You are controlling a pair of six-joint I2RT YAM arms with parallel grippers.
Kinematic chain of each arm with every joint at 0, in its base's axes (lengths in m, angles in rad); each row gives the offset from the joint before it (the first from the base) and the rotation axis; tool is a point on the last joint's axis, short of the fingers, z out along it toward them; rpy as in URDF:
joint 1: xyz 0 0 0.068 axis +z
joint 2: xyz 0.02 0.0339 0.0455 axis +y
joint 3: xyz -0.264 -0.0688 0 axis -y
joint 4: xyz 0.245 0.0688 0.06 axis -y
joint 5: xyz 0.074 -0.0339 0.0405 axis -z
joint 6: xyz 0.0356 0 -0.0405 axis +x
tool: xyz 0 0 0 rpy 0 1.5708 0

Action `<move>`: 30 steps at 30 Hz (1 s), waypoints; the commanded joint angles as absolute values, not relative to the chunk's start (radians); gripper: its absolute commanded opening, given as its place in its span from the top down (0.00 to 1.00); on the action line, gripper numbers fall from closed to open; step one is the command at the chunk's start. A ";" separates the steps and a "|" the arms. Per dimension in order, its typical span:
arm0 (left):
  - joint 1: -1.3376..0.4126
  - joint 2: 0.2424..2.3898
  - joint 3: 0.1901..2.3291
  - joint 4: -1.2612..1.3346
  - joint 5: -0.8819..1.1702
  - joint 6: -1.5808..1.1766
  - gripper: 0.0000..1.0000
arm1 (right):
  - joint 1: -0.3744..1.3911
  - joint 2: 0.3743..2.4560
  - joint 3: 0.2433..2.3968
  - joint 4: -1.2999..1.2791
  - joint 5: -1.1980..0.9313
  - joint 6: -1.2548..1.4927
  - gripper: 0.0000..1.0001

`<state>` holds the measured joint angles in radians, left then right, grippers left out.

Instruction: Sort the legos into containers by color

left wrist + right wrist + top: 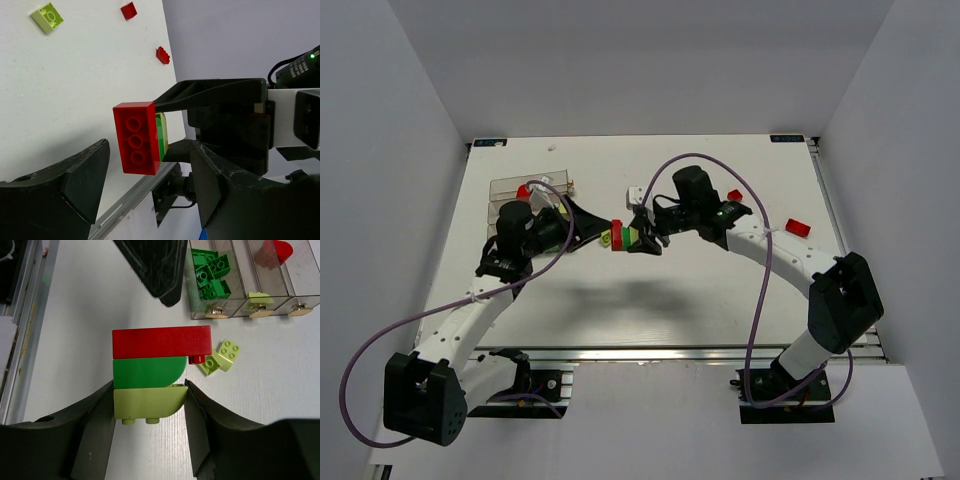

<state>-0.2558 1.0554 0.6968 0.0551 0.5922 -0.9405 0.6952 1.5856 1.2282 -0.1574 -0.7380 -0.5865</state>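
Over the surface (670,300), right of the tray (505,190), a three-brick stack (625,238) hangs between both arms. Risk: a crooked pull tears it all loose, since my right fingers (95,415) pinch only its lime base (147,405). Arms bent inward, wrists facing. My left fingers (85,175) are spread around the red top brick (136,140).

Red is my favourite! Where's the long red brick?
The red brick is mid-table in the top view, right of the tray, capping a green-and-lime stack held by the right gripper.
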 commanded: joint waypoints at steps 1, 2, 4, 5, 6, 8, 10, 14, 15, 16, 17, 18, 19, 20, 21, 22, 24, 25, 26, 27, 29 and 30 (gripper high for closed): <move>-0.275 1.045 0.677 0.063 0.601 -0.930 0.26 | 0.704 1.545 1.239 -0.130 -0.765 -0.575 1.00; -0.276 1.042 0.675 0.063 0.600 -0.933 0.26 | 0.709 1.543 1.241 -0.130 -0.764 -0.574 1.00; -0.282 1.040 0.667 0.071 0.597 -0.936 0.26 | 0.712 1.543 1.246 -0.126 -0.765 -0.563 1.00; -0.285 1.042 0.666 0.072 0.595 -0.939 0.27 | 0.715 1.542 1.244 -0.124 -0.767 -0.560 1.00; -0.290 1.043 0.664 0.077 0.597 -0.940 0.27 | 0.716 1.540 1.246 -0.121 -0.767 -0.551 1.00; -0.294 1.046 0.666 0.078 0.597 -0.942 0.29 | 0.722 1.539 1.246 -0.114 -0.767 -0.543 1.00; -0.301 1.049 0.664 0.083 0.595 -0.945 0.30 | 0.727 1.537 1.247 -0.109 -0.767 -0.534 1.00; -0.310 1.054 0.658 0.090 0.595 -0.953 0.35 | 0.732 1.534 1.253 -0.101 -0.765 -0.525 1.00; -0.313 1.054 0.655 0.097 0.597 -0.956 0.36 | 0.732 1.534 1.253 -0.100 -0.765 -0.523 1.00; -0.314 1.055 0.653 0.100 0.597 -0.960 0.36 | 0.732 1.532 1.255 -0.098 -0.765 -0.520 1.00; -0.316 1.057 0.649 0.103 0.597 -0.962 0.37 | 0.733 1.532 1.255 -0.097 -0.765 -0.519 1.00; -0.318 1.057 0.647 0.107 0.597 -0.963 0.39 | 0.733 1.531 1.255 -0.094 -0.764 -0.517 1.00; -0.319 1.058 0.647 0.109 0.598 -0.965 0.40 | 0.733 1.531 1.253 -0.094 -0.764 -0.515 1.00; -0.321 1.060 0.644 0.112 0.598 -0.966 0.40 | 0.733 1.529 1.253 -0.092 -0.764 -0.514 1.00; -0.321 1.061 0.643 0.112 0.598 -0.968 0.41 | 0.733 1.529 1.255 -0.091 -0.764 -0.512 1.00; -0.321 1.063 0.641 0.112 0.598 -0.969 0.41 | 0.733 1.528 1.256 -0.089 -0.764 -0.511 1.00; -0.322 1.066 0.638 0.112 0.598 -0.969 0.41 | 0.733 1.528 1.261 -0.086 -0.765 -0.506 1.00; -0.322 1.069 0.638 0.110 0.598 -0.969 0.40 | 0.733 1.525 1.261 -0.086 -0.764 -0.506 1.00; -0.322 1.068 0.638 0.104 0.597 -0.966 0.39 | 0.733 1.525 1.262 -0.084 -0.762 -0.506 1.00; -0.322 1.068 0.638 0.095 0.592 -0.962 0.38 | 0.733 1.525 1.262 -0.084 -0.761 -0.506 1.00; -0.322 1.062 0.644 0.071 0.572 -0.945 0.32 | 0.732 1.523 1.261 -0.083 -0.752 -0.508 1.00; -0.322 1.058 0.650 0.066 0.565 -0.942 0.31 | 0.733 1.522 1.258 -0.083 -0.750 -0.512 1.00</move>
